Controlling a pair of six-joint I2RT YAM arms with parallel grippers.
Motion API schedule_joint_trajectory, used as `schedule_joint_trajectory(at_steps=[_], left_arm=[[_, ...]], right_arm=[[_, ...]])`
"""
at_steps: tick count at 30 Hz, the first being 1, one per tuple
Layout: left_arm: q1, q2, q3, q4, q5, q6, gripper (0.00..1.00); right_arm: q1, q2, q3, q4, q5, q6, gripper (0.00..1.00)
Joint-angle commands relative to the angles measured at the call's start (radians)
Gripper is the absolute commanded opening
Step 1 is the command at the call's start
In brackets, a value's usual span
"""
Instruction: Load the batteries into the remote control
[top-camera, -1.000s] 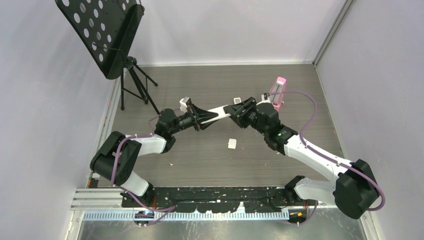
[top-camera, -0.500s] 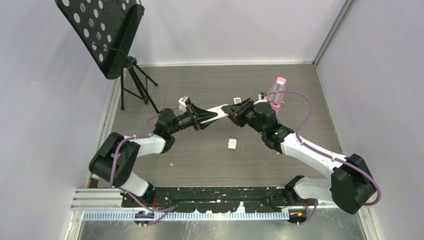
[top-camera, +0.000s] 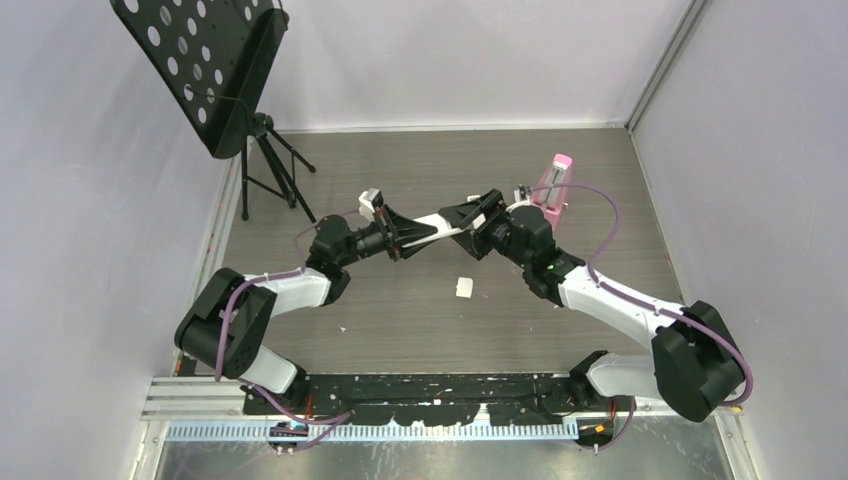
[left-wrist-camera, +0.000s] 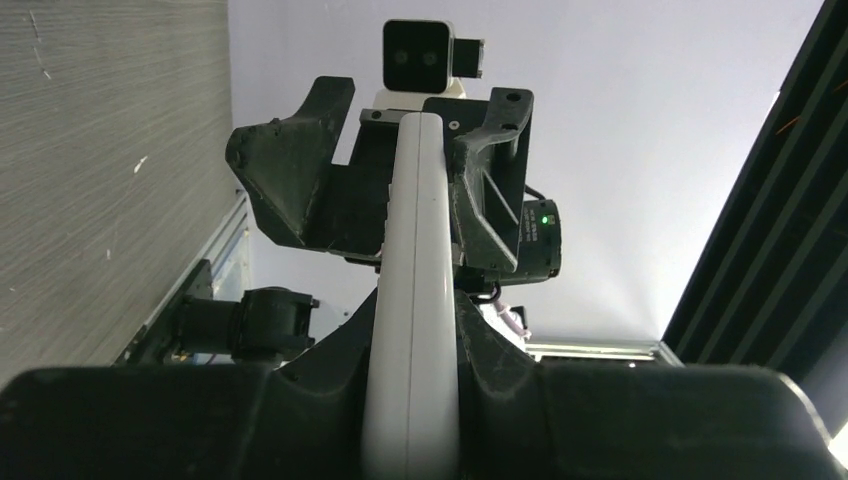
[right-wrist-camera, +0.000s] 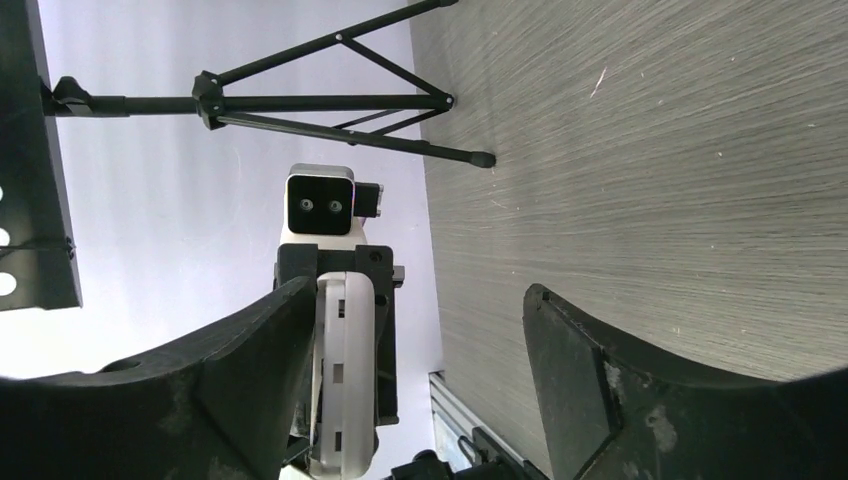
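Note:
The white remote control hangs above the table between the two arms, seen edge-on. My left gripper is shut on its near part, with the fingers pressed on both flat faces of the remote control. My right gripper stands open around the far end. In the right wrist view the remote control lies against the left finger, and a wide gap separates it from the right finger. The batteries are out of view.
A small white piece lies on the table below the grippers. A pink-topped clear container stands at the back right. A black music stand on a tripod fills the back left corner.
My right gripper's jaws have spread wide around the remote's far end. The left gripper still holds the remote in much the same place.

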Motion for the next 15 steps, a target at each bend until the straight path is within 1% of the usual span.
schedule_joint_trajectory(at_steps=[1,5,8,10,13,15], left_arm=[[0.001,-0.029,0.040,0.006,0.037,0.093,0.00],[0.004,-0.012,0.041,0.011,0.049,0.129,0.00],[0.005,0.001,0.056,0.022,0.087,0.172,0.00],[0.006,0.008,0.063,0.027,0.118,0.198,0.00],[0.010,0.008,0.072,0.034,0.167,0.217,0.00],[0.014,0.005,0.085,0.017,0.210,0.240,0.00]], right_arm=[[-0.022,-0.064,-0.019,0.080,-0.060,-0.062,0.82],[-0.028,-0.124,-0.060,0.142,-0.092,-0.076,0.83],[-0.037,-0.156,-0.093,0.177,-0.116,-0.087,0.83],[-0.050,-0.170,-0.097,0.164,-0.139,-0.110,0.76],[-0.079,-0.187,-0.081,0.048,-0.203,-0.169,0.64],[-0.100,-0.209,-0.087,0.006,-0.238,-0.208,0.59]])
